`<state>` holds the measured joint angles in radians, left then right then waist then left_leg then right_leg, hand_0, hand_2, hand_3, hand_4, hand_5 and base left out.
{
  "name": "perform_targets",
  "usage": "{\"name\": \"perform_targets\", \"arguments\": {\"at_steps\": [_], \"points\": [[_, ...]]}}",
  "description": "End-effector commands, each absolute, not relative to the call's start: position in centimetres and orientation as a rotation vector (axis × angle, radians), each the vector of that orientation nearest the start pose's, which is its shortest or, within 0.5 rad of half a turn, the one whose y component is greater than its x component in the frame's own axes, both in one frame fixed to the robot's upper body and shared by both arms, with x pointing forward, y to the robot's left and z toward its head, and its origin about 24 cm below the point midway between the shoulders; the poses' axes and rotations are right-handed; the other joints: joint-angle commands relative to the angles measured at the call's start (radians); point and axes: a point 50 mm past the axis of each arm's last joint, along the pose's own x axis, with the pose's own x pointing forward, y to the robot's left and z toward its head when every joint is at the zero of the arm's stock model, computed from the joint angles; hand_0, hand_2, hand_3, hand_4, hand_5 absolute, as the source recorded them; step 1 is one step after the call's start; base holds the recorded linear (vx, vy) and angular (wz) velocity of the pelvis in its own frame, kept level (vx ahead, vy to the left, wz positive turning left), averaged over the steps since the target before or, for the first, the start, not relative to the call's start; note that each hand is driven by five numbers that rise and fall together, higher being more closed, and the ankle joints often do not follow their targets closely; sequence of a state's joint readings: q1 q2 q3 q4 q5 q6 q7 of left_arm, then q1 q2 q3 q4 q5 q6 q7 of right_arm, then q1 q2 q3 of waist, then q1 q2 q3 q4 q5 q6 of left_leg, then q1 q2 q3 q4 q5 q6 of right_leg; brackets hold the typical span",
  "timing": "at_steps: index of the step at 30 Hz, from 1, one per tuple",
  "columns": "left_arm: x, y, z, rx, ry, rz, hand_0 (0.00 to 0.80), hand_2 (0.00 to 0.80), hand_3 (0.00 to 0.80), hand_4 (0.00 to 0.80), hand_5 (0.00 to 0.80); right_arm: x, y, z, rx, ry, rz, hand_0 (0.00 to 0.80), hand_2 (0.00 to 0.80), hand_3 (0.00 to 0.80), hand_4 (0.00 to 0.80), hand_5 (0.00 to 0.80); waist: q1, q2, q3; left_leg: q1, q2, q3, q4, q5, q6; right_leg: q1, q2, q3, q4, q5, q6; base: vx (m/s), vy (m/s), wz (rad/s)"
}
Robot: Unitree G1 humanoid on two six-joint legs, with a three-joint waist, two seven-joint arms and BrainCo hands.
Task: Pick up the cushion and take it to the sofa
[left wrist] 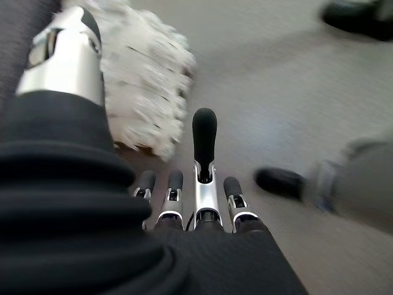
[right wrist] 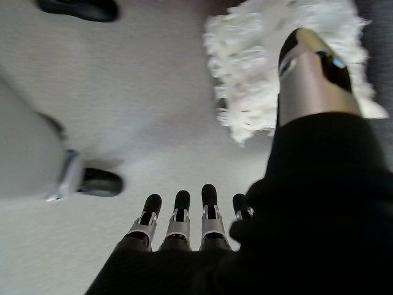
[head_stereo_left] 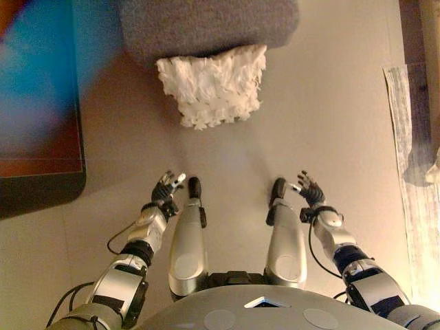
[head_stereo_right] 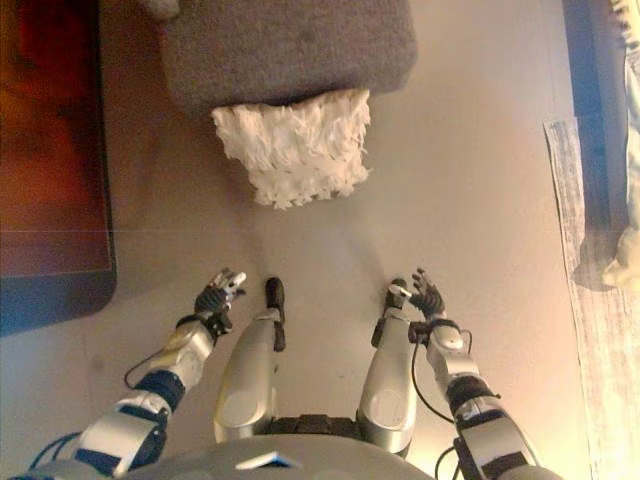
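A white shaggy cushion (head_stereo_left: 213,86) lies on the beige floor, its far edge tucked against a grey upholstered seat (head_stereo_left: 206,24) at the top of the eye views. My left hand (head_stereo_left: 167,187) hangs low by my side, well short of the cushion, fingers relaxed and empty. My right hand (head_stereo_left: 309,188) hangs level with it on the other side, also open with nothing in it. The left wrist view shows the cushion (left wrist: 144,80) ahead of the left hand (left wrist: 202,184). In the right wrist view the cushion (right wrist: 258,67) lies beyond the right hand (right wrist: 178,218).
A dark-edged mat (head_stereo_left: 41,185) covers the floor at the left. A pale striped rug (head_stereo_left: 412,172) runs along the right edge. Bare beige floor (head_stereo_left: 316,124) stretches between me and the cushion.
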<state>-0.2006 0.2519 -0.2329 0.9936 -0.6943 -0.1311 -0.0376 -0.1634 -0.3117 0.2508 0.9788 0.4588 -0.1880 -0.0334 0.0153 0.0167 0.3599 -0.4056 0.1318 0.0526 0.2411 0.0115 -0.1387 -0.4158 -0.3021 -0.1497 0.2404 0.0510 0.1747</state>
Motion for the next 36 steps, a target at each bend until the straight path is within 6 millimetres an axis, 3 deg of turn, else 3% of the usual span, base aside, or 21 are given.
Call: {"name": "perform_targets", "arguments": {"at_steps": [1,3,6,7,9,10,11,12,14,15,16,18,20,21,22,24,25,26,29,32,36], "points": [[18.3,21.5,-12.5,-0.196,0.796,0.170,0.000,0.000,0.000,0.000,0.000,16.6,-22.6,-12.6,0.006,0.787,-0.178,0.000,0.000,0.000,0.000,0.000,0.021,-0.028,-0.092,0.040,-0.011,0.008,-0.052,0.028,0.036,0.085,-0.062,-0.027,-0.150,0.151,0.058,0.179,0.000,0.08],[16.9,21.9,-13.1,-0.182,0.846,0.184,0.000,0.000,0.000,0.000,0.000,15.4,-22.2,-13.2,0.024,0.814,-0.196,0.000,0.000,0.000,0.000,0.000,0.025,-0.035,-0.106,0.081,-0.020,0.006,-0.072,0.023,0.046,0.122,-0.059,-0.028,-0.149,0.149,0.057,0.168,-0.003,0.06],[14.6,22.6,-14.0,-0.183,0.907,0.226,0.000,0.000,0.000,0.000,0.000,13.4,-21.3,-14.1,0.052,0.863,-0.209,0.000,0.000,0.000,0.000,0.000,0.014,-0.038,-0.132,0.154,-0.022,0.016,-0.095,0.019,0.063,0.152,-0.018,-0.021,-0.097,0.107,0.044,0.192,-0.019,-0.02],[13.7,23.0,-14.3,-0.189,0.926,0.252,0.000,0.000,0.000,0.000,0.000,12.7,-21.1,-14.4,0.053,0.887,-0.212,0.000,0.000,0.000,0.000,0.000,0.009,-0.035,-0.141,0.186,-0.016,0.026,-0.102,0.017,0.067,0.165,0.017,-0.024,-0.072,0.072,0.038,0.203,-0.041,-0.05],[12.0,23.5,-14.7,-0.186,0.959,0.290,0.000,0.000,0.000,0.000,0.000,10.9,-20.9,-15.1,0.057,0.939,-0.219,0.000,0.000,0.000,0.000,0.000,-0.005,-0.036,-0.160,0.260,-0.013,0.036,-0.122,0.008,0.067,0.223,0.107,-0.024,-0.075,0.021,-0.008,0.250,-0.087,-0.11],[11.2,23.6,-14.9,-0.180,0.966,0.301,0.000,0.000,0.000,0.000,0.000,10.0,-20.8,-15.3,0.054,0.964,-0.214,0.000,0.000,0.000,0.000,0.000,-0.007,-0.039,-0.174,0.287,-0.015,0.040,-0.138,0.010,0.064,0.250,0.128,-0.032,-0.096,0.018,-0.019,0.251,-0.144,-0.14],[10.5,23.6,-15.0,-0.179,0.979,0.314,0.000,0.000,0.000,0.000,0.000,9.2,-20.8,-15.6,0.045,0.987,-0.203,0.000,0.000,0.000,0.000,0.000,-0.001,-0.043,-0.187,0.308,-0.012,0.046,-0.142,0.010,0.059,0.284,0.134,-0.063,-0.113,0.012,-0.028,0.198,-0.164,-0.15],[10.1,23.7,-15.1,-0.181,0.980,0.330,0.000,0.000,0.000,0.000,0.000,8.7,-20.8,-15.7,0.036,1.005,-0.192,0.000,0.000,0.000,0.000,0.000,0.001,-0.042,-0.191,0.326,-0.010,0.049,-0.148,0.014,0.056,0.305,0.133,-0.065,-0.121,0.011,-0.032,0.185,-0.195,-0.18],[9.5,23.8,-15.2,-0.207,0.979,0.376,0.000,0.000,0.000,0.000,0.000,7.6,-20.7,-16.0,0.016,1.046,-0.172,0.000,0.000,0.000,0.000,0.000,-0.017,-0.043,-0.202,0.357,-0.007,0.038,-0.149,0.015,0.056,0.347,0.184,-0.016,-0.142,-0.008,-0.066,0.131,-0.229,-0.14],[9.3,23.9,-15.2,-0.219,0.976,0.390,0.000,0.000,0.000,0.000,0.000,7.6,-20.9,-16.0,0.006,1.054,-0.169,0.000,0.000,0.000,0.000,0.000,-0.005,-0.049,-0.205,0.350,-0.009,0.035,-0.112,0.007,0.051,0.355,0.170,-0.056,-0.136,-0.008,-0.069,0.028,-0.220,0.05],[9.2,23.9,-15.2,-0.239,0.968,0.399,0.000,0.000,0.000,0.000,0.000,7.9,-21.2,-15.9,-0.016,1.046,-0.162,0.000,0.000,0.000,0.000,0.000,-0.002,-0.063,-0.198,0.325,-0.019,0.031,-0.011,-0.010,0.048,0.361,0.158,-0.065,-0.140,-0.008,-0.082,-0.008,-0.213,0.15],[8.9,23.7,-15.3,-0.264,0.969,0.412,0.000,0.000,0.000,0.000,0.000,8.4,-21.7,-15.5,-0.027,1.029,-0.186,0.000,0.000,0.000,0.000,0.000,0.002,-0.075,-0.178,0.256,-0.037,0.011,0.168,0.009,0.061,0.366,0.167,-0.049,-0.122,-0.022,-0.114,-0.012,-0.188,0.06],[8.4,23.7,-15.4,-0.297,0.970,0.447,0.000,0.000,0.000,0.000,0.000,9.2,-22.6,-15.2,-0.035,1.018,-0.221,0.000,0.000,0.000,0.000,0.000,0.007,-0.082,-0.160,0.186,-0.077,0.024,0.334,-0.032,0.091,0.364,0.180,-0.042,-0.079,-0.047,-0.138,0.014,-0.165,0.06],[8.2,23.7,-15.5,-0.314,0.974,0.461,0.000,0.000,0.000,0.000,0.000,9.3,-23.0,-15.1,-0.037,1.019,-0.235,0.000,0.000,0.000,0.000,0.000,0.014,-0.075,-0.153,0.182,-0.099,0.031,0.334,-0.059,0.103,0.369,0.187,-0.044,-0.059,-0.059,-0.135,0.087,-0.102,0.04],[7.7,23.7,-15.6,-0.332,0.980,0.470,0.000,0.000,0.000,0.000,0.000,9.2,-23.3,-15.1,-0.040,1.022,-0.249,0.000,0.000,0.000,0.000,0.000,0.020,-0.066,-0.152,0.184,-0.112,0.036,0.292,-0.044,0.101,0.376,0.199,-0.052,-0.042,-0.073,-0.135,0.125,-0.035,-0.11],[7.5,23.8,-15.6,-0.336,0.984,0.458,0.000,0.000,0.000,0.000,0.000,8.9,-23.7,-15.1,-0.041,1.023,-0.262,0.000,0.000,0.000,0.000,0.000,0.030,-0.051,-0.144,0.196,-0.096,0.044,0.202,0.007,0.080,0.403,0.218,-0.068,-0.037,-0.094,-0.136,0.152,-0.024,-0.35],[7.5,23.7,-15.6,-0.336,0.985,0.451,0.000,0.000,0.000,0.000,0.000,8.7,-23.8,-15.1,-0.035,1.025,-0.269,0.000,0.000,0.000,0.000,0.000,0.038,-0.042,-0.140,0.191,-0.083,0.036,0.153,0.066,0.060,0.421,0.235,-0.072,-0.040,-0.105,-0.140,0.219,-0.013,-0.31],[7.3,23.5,-15.7,-0.336,0.985,0.447,0.000,0.000,0.000,0.000,0.000,8.3,-23.7,-15.2,-0.029,1.031,-0.274,0.000,0.000,0.000,0.000,0.000,0.052,-0.026,-0.138,0.176,-0.065,0.014,0.070,0.150,0.033,0.443,0.263,-0.071,-0.043,-0.121,-0.145,0.273,0.005,-0.06],[6.4,22.8,-15.9,-0.336,0.997,0.457,0.000,0.000,0.000,0.000,0.000,7.2,-23.1,-15.6,-0.018,1.057,-0.267,0.000,0.000,0.000,0.000,0.000,0.090,-0.011,-0.138,0.160,-0.019,-0.060,-0.132,0.266,0.001,0.498,0.317,-0.028,-0.056,-0.157,-0.159,0.394,0.041,0.23],[5.2,22.9,-16.2,-0.353,1.022,0.492,0.000,0.000,0.000,0.000,0.000,6.3,-22.6,-15.9,-0.003,1.091,-0.265,0.000,0.000,0.000,0.000,0.000,0.108,-0.006,-0.138,0.160,0.032,-0.072,-0.269,0.283,-0.001,0.532,0.338,0.019,-0.013,-0.215,-0.174,0.483,0.104,-0.05],[4.6,22.9,-16.4,-0.399,1.041,0.543,0.000,0.000,0.000,0.000,0.000,5.6,-22.3,-16.3,0.003,1.130,-0.269,0.000,0.000,0.000,0.000,0.000,0.110,0.000,-0.133,0.158,0.085,-0.085,-0.311,0.262,-0.003,0.536,0.326,0.038,0.084,-0.288,-0.174,0.519,0.201,0.09]]}}
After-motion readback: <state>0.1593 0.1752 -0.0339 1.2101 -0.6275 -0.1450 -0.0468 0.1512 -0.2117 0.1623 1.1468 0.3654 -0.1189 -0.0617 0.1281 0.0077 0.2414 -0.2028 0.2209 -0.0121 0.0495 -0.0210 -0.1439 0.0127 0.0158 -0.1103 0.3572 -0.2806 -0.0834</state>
